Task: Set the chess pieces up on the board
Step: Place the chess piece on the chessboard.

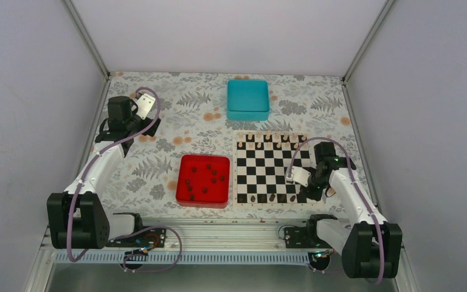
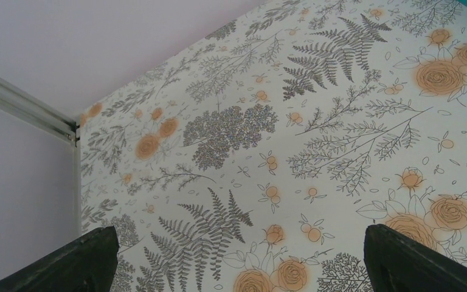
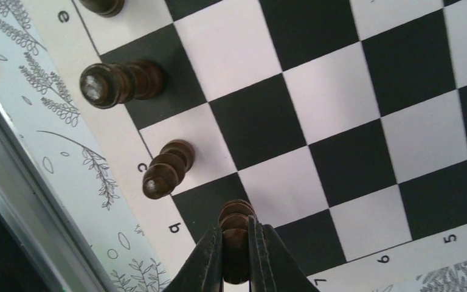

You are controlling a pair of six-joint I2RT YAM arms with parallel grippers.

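Well left of the board (image 1: 267,171), the left gripper (image 2: 237,267) hangs over the flowered table (image 2: 340,121), jaws spread wide, holding nothing. Just left of the board, the red tray (image 1: 219,193) holds loose dark chess pieces (image 1: 205,179). At the board's near right corner, the right gripper (image 3: 236,243) is clamped tight on one dark piece (image 3: 236,220) over a black edge square, beside two standing pieces (image 3: 167,167).
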